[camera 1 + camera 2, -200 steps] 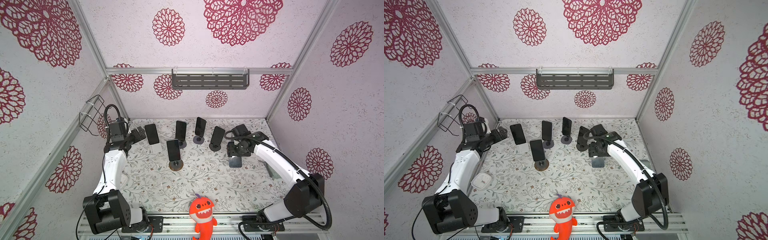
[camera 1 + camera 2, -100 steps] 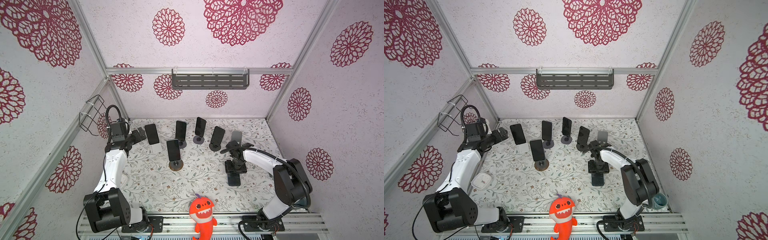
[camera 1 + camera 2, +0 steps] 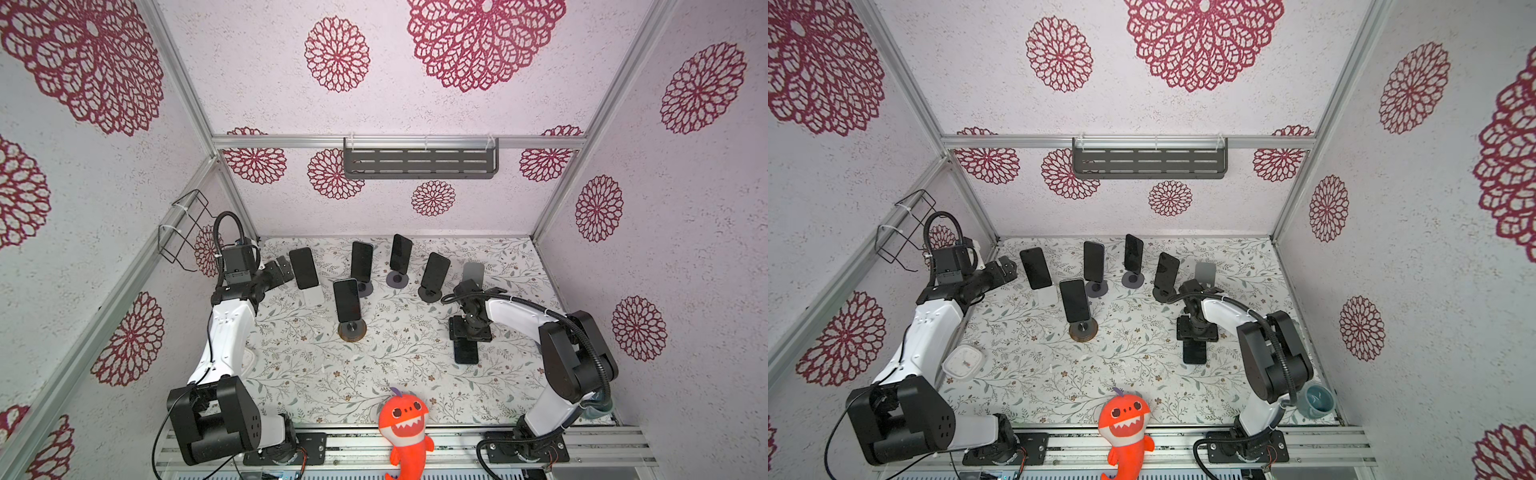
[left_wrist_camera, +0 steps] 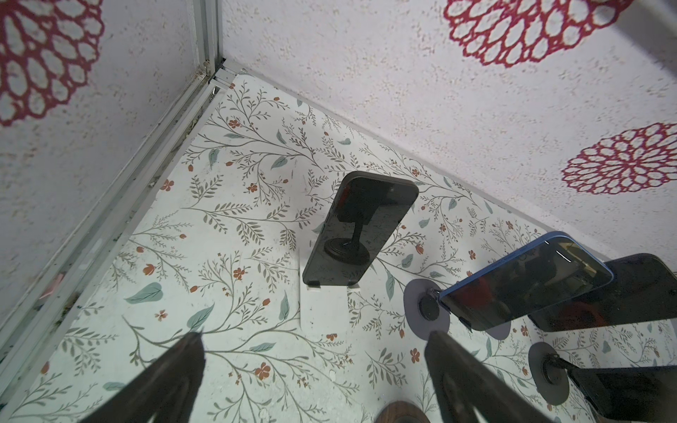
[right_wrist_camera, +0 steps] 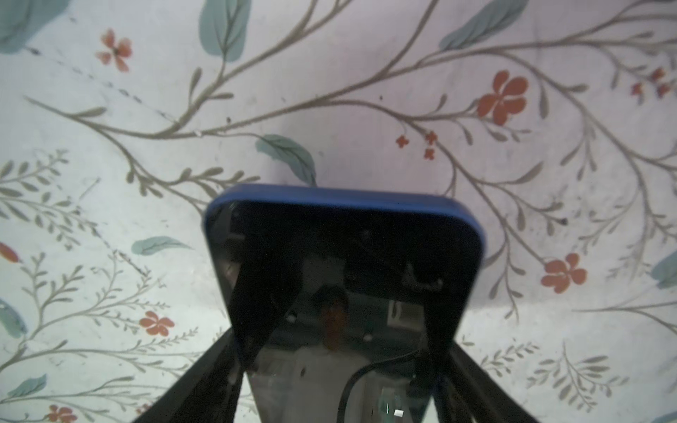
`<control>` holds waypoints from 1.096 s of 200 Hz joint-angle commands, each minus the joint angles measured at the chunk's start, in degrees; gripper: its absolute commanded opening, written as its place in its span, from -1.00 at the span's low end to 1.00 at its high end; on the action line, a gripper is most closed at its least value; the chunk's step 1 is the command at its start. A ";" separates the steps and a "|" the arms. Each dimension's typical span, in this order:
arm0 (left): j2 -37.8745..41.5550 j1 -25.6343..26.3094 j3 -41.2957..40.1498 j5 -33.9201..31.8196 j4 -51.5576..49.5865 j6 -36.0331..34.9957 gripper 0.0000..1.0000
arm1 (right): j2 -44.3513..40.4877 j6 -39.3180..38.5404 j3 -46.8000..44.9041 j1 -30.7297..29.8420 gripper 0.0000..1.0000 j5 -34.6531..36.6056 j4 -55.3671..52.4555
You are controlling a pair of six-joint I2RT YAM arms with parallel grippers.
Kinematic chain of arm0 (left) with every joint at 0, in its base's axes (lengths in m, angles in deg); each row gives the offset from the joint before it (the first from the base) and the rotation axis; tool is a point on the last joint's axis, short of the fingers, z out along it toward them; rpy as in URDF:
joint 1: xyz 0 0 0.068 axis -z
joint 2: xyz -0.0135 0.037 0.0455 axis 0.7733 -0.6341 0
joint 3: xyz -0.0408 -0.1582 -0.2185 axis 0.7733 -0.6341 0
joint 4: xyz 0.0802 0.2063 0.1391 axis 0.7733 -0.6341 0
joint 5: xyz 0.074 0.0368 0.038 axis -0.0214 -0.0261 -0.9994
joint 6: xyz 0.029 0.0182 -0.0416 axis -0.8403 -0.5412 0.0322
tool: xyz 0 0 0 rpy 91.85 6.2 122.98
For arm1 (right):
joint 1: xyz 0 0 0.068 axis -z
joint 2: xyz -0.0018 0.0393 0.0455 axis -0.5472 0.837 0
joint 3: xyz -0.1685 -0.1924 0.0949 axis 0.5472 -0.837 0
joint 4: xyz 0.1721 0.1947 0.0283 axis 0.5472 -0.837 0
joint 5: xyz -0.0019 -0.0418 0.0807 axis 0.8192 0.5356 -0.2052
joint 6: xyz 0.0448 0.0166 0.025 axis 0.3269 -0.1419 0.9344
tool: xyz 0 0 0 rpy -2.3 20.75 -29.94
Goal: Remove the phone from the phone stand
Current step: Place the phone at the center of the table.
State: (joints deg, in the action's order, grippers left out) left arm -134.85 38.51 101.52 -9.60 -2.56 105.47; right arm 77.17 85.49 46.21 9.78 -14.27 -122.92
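A dark phone in a blue case [image 3: 466,352] [image 3: 1195,353] lies flat on the floral table, screen up. My right gripper [image 3: 469,332] hovers low over its rear end. In the right wrist view the phone [image 5: 340,238] lies between the jaws of the right gripper [image 5: 337,337], which stand open with thin slivers of table showing at each side. The empty grey phone stand [image 3: 473,272] [image 3: 1205,272] is behind, at the back right. My left gripper [image 3: 284,266] [image 4: 315,351] is open and empty beside another phone on a white stand [image 4: 361,229].
Several more phones stand on stands along the back: [image 3: 361,262], [image 3: 401,253], [image 3: 435,270], and one on a wooden base [image 3: 347,299]. An orange shark plush [image 3: 405,419] sits at the front edge. A white timer [image 3: 962,362] is front left, a teal cup [image 3: 1316,401] front right.
My right arm has swung from the grey stand toward the front and lowered the phone flat onto the table. Its jaws have widened a little. The left arm has barely moved.
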 commanded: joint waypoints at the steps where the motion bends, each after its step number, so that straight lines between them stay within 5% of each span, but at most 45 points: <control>1: 0.16 0.35 -0.17 -0.48 1.53 0.53 0.95 | 0.14 -0.52 -0.11 0.21 0.61 1.52 0.87; 118: -0.02 0.31 -0.17 -1.16 1.35 0.28 0.95 | -1.75 2.48 -2.22 0.04 0.66 4.16 2.24; 154: 0.84 1.19 -0.18 -4.02 0.99 -1.08 0.95 | -4.04 1.86 0.15 0.10 0.81 3.63 0.45; 189: 5.35 11.40 -0.97 -21.09 -0.77 -6.82 0.95 | -6.85 2.19 2.26 -0.10 0.98 4.16 -0.96; 219: 8.16 21.08 -1.10 -28.11 -4.74 -3.98 0.95 | -8.94 2.82 3.13 -0.07 0.98 4.18 -1.87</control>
State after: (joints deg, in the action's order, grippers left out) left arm -129.45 53.70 100.67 -27.70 -4.20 100.88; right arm 71.20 86.69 47.67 9.76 -11.47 -121.87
